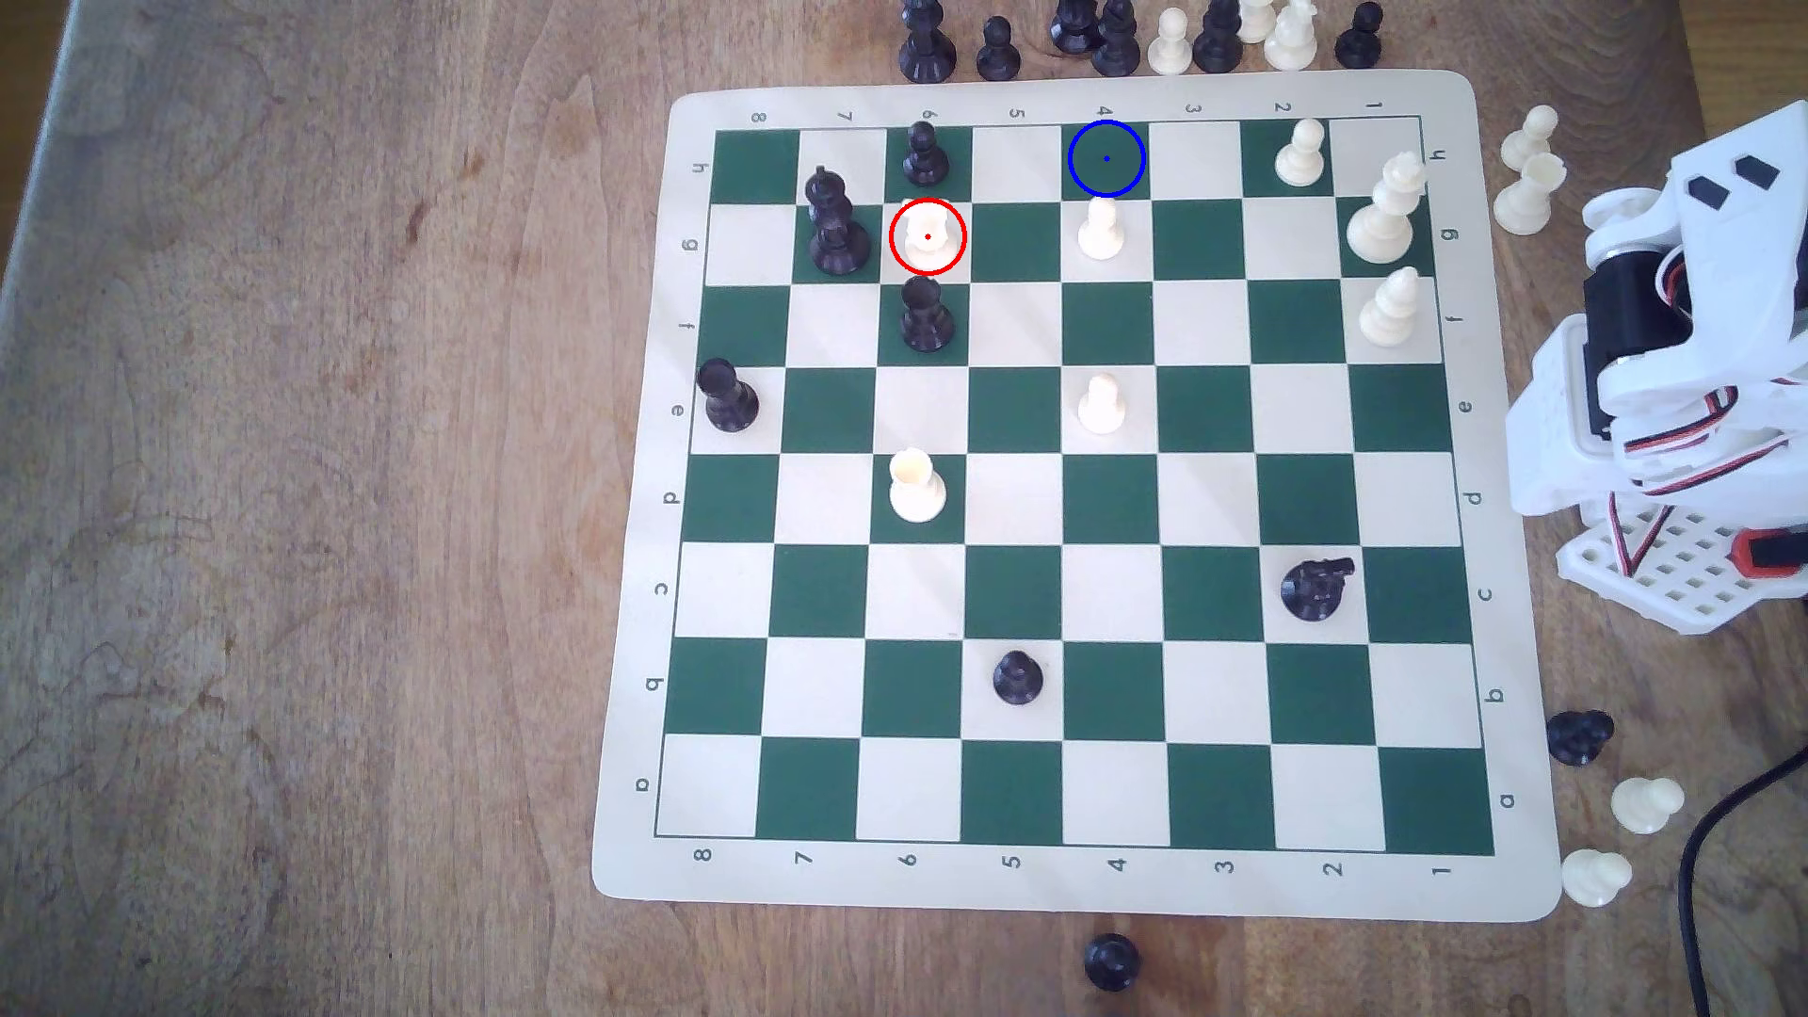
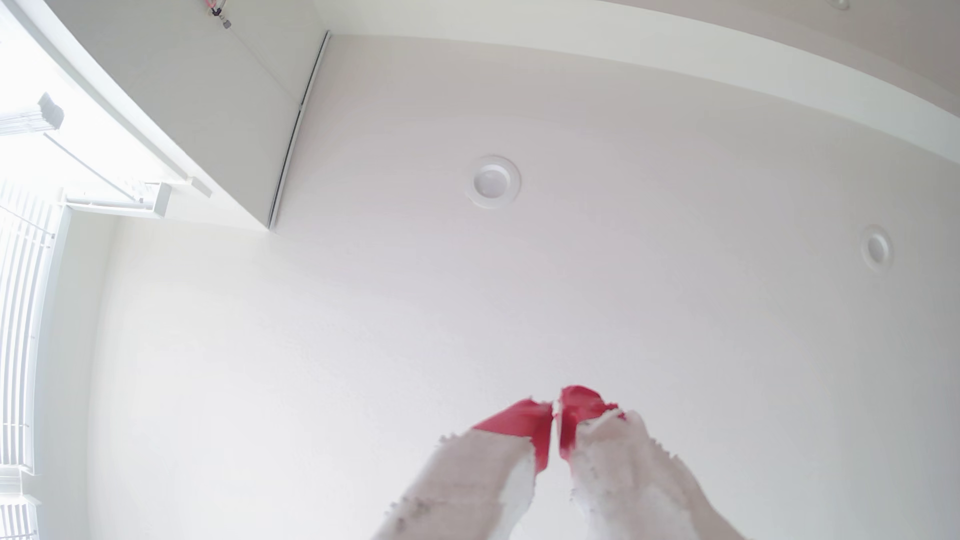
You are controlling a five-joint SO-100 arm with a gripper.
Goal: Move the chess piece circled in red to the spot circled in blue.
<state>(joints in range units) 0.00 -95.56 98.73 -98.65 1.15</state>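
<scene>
The chess piece circled in red (image 1: 927,238) is a cream piece on a cream square in the board's far rows, left of centre in the exterior view. The spot circled in blue (image 1: 1106,158) is a bare dark green square in the farthest row, two files to the exterior view's right and one row further back. My white arm (image 1: 1663,323) is folded up off the board's right edge, far from both. In the wrist view my gripper (image 2: 556,413) points up at a white ceiling, its red-tipped fingers (image 2: 524,423) pressed together with nothing between them.
Black pieces hem the circled piece: one behind (image 1: 925,156), a tall one to the exterior view's left (image 1: 836,230), one in front (image 1: 925,318). A cream pawn (image 1: 1101,233) stands just in front of the blue spot. Captured pieces line the board's far and right edges.
</scene>
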